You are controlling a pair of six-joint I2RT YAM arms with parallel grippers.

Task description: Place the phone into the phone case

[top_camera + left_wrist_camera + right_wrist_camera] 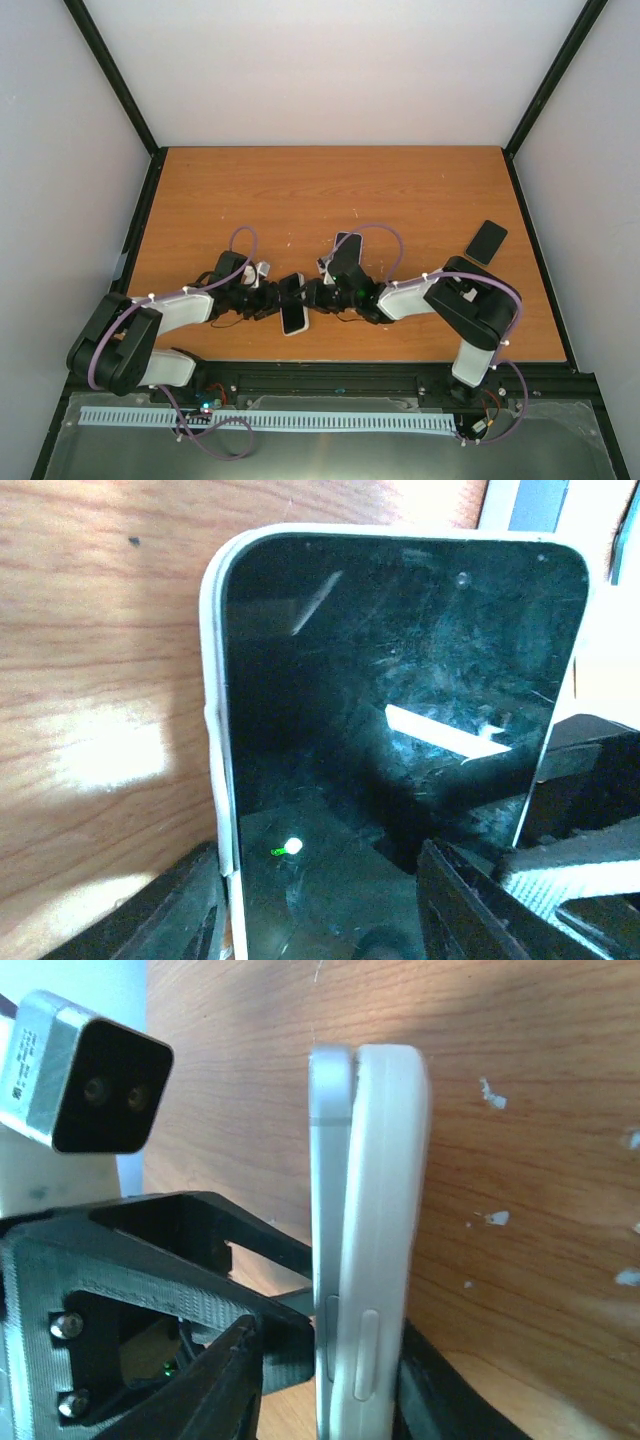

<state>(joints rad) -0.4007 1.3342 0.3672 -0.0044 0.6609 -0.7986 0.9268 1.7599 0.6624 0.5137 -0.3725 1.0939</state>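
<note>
Ok: phone (pixel 390 730) has a smudged black screen and silver edge, sitting proud of the white case (pixel 392 1210), centre of the table (pixel 300 190) near its front edge. Right pincer (pixel 312 295) is closing on phone plus case; left pincer (pixel 268 300) flanks it, grip can't tell.

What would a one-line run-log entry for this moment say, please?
stage: seating | phone: against phone case, not fully in | right gripper: closing on both edge-on | left gripper: at phone, grip unclear

The left arm (pixel 180 310) and right arm (pixel 412 296) have white shells and black joints, with lilac cables (pixel 243 233) looping alongside. The left gripper (pixel 274 302) is black plastic with silver screws (pixel 65 1327).
</note>
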